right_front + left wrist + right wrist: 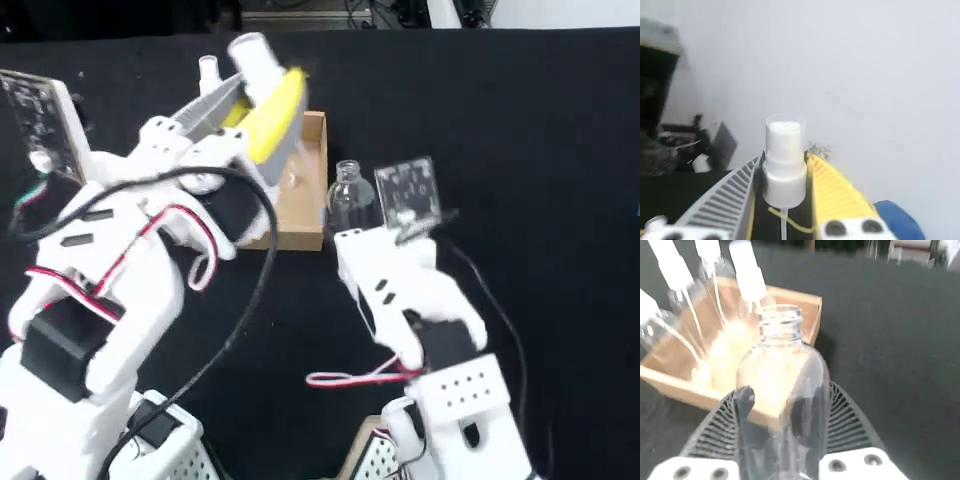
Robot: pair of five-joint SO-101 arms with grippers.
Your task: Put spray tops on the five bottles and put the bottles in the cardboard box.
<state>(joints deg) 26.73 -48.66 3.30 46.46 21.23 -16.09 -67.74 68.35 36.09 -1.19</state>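
Observation:
My left gripper [785,182] is shut on a white spray top [785,162], held upright with its thin tube hanging down. From above, that spray top [255,60] is raised over the cardboard box [300,195], between a grey and a yellow finger [272,115]. My right gripper [782,417] is shut on a clear uncapped bottle [782,385], which stands just to the right of the box [790,302]. From above, this bottle [348,195] is beside the box's right wall. Several bottles with white tops [747,272] stand inside the box.
The black table [520,130] spreads out to the right of the box. Another white spray top [208,70] shows behind the left arm. White perforated parts of my arms sit at the front edge.

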